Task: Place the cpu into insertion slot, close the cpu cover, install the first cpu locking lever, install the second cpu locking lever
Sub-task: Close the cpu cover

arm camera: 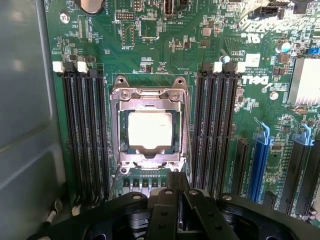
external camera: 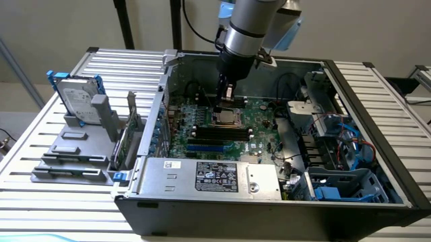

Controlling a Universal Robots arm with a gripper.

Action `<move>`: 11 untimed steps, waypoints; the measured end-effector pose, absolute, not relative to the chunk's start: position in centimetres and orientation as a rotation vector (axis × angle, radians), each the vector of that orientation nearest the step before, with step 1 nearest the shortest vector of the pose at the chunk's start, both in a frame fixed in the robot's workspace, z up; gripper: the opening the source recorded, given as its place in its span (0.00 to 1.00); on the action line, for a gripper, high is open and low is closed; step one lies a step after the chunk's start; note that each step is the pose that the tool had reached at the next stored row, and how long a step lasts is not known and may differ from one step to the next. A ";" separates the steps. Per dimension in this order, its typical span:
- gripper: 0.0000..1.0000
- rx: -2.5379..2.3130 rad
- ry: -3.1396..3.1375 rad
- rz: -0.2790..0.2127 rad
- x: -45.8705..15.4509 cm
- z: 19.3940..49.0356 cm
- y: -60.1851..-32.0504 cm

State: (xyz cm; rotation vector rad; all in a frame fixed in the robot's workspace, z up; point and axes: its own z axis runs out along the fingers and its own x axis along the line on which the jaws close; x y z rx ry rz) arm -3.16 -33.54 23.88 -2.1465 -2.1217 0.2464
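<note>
gripper [arm camera: 177,182] hangs pinched narrow, holding nothing, just above the near edge of the cover [arm camera: 150,94]; that frame lies flat around the chip [arm camera: 150,130], seated square in the socket [arm camera: 125,148] on the green board [arm camera: 165,55].

From where I stand, the arm [external camera: 244,27] is a smooth silver-grey tube with pale blue caps [external camera: 291,31] at its joint, and it narrows into a black wrist section. A thin black cable [external camera: 191,22] curves in beside it. The gripper [external camera: 227,101] is slim and black, and close up its body is matte angular plates studded with round silver screws [arm camera: 193,192].
</note>
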 end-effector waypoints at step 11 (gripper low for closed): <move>0.11 -2.171 -2.083 0.234 -3.5 23.0 -33.5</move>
